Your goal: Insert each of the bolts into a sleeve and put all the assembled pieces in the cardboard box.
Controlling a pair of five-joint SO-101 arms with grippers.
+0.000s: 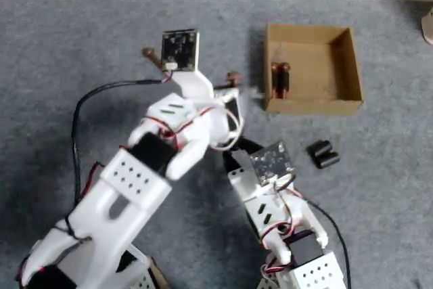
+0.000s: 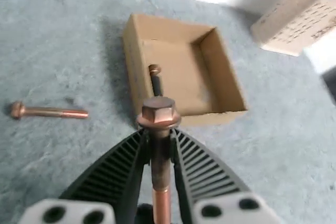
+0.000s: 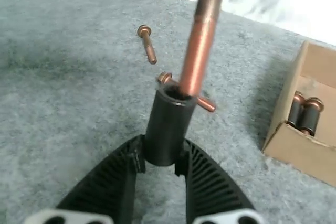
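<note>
Above the fuzzy grey carpet (image 3: 63,103), our left gripper (image 2: 159,137) clamps a smooth, hex-flanged copper-coloured bolt (image 3: 198,51), its tip just inside the matte black cylindrical sleeve (image 3: 167,124) pinched in our right gripper (image 3: 160,156). We judge the slanted shank could jam on the rim, twisting the sleeve loose. The brown cardboard box (image 1: 311,30) stands nearby.

The high camera looks down on the grey table (image 1: 61,38) from well above, with the arms' bases at 6 o'clock and the cardboard box (image 1: 311,106) near 1 o'clock. The left wrist camera sits close behind the left gripper (image 2: 159,135), looking past its clamped bolt (image 2: 158,114) toward 12 o'clock. The right wrist camera sits equally close behind the right gripper (image 3: 160,153), sighting past its held sleeve (image 3: 167,127), seemingly toward 11 o'clock. All three views share the box.
</note>
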